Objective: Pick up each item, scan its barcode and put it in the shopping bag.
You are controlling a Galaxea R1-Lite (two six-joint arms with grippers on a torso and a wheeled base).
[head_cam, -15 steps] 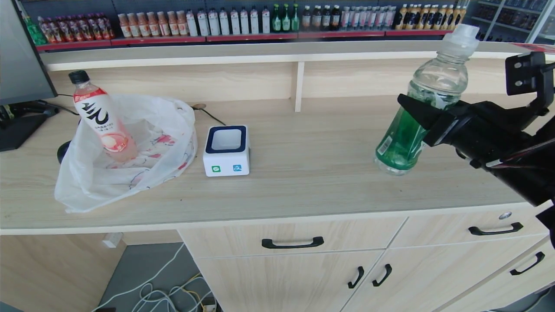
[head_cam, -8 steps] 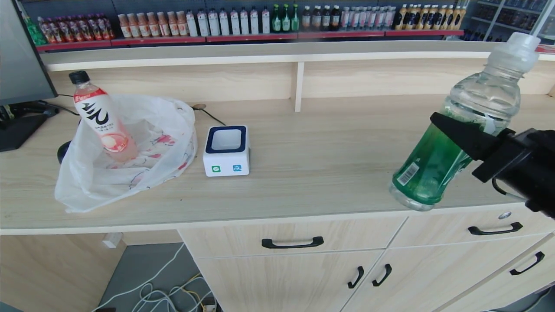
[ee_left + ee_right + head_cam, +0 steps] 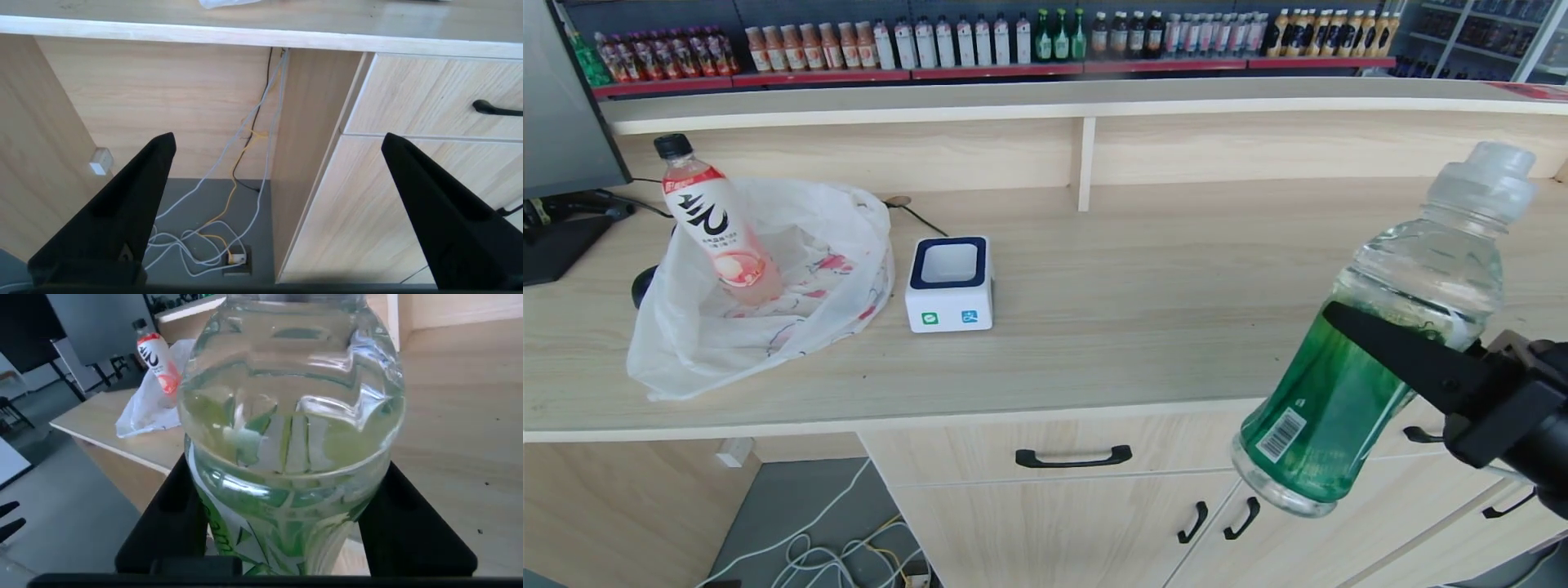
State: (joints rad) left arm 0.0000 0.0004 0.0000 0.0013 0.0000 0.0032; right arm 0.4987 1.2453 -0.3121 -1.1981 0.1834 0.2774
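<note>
Counter [image 3: 1143,269] holds scanner [image 3: 949,283] beside shopping bag [image 3: 837,245]; right gripper [image 3: 1372,343] clasps green bottle [image 3: 1327,425].

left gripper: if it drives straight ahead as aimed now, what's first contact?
Likely the hanging cables under the counter, or the cabinet side panel just beside them; depth is unclear. The left gripper is open and empty.

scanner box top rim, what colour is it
Dark navy blue around a white body; the scanner box shows best in the head view.
</note>
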